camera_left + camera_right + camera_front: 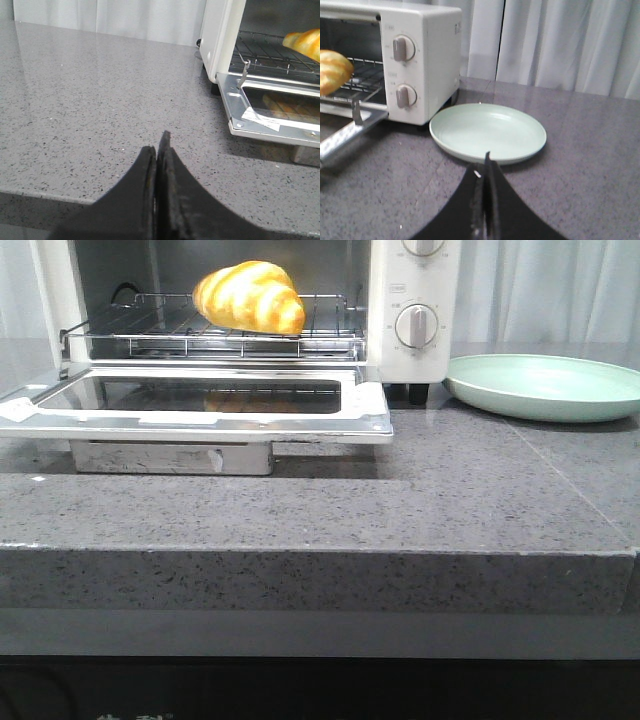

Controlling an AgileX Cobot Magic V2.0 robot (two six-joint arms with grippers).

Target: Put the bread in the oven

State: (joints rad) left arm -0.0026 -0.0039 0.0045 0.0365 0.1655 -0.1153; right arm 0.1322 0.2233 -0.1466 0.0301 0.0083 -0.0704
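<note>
The oven (415, 310) stands on the grey speckled bench (450, 500) with its glass-windowed door (200, 405) dropped flat toward the front. Inside, the bread (250, 297) lies on the wire rack (150, 325), toward the rack's middle and front, its striped ridges facing out. Nothing else shows on the rack. A faint reflection of the roll sits in the door glass below it. Two round dials (417, 326) are stacked on the white panel at the oven's right side.

Just beside the oven, on its right, rests a pale green plate (545, 387), shallow and holding nothing. Its rim lies near the oven's black foot; they do not touch.

The left gripper (159, 150) hangs over bare bench off the oven's left side, well apart from the door, its jaws pressed together with nothing between them. The right gripper (486, 172) is moving through the air, well short of the plate, its jaws likewise closed and empty. From both wrist views the roll is seen lying in the oven cavity, on the rack.
</note>
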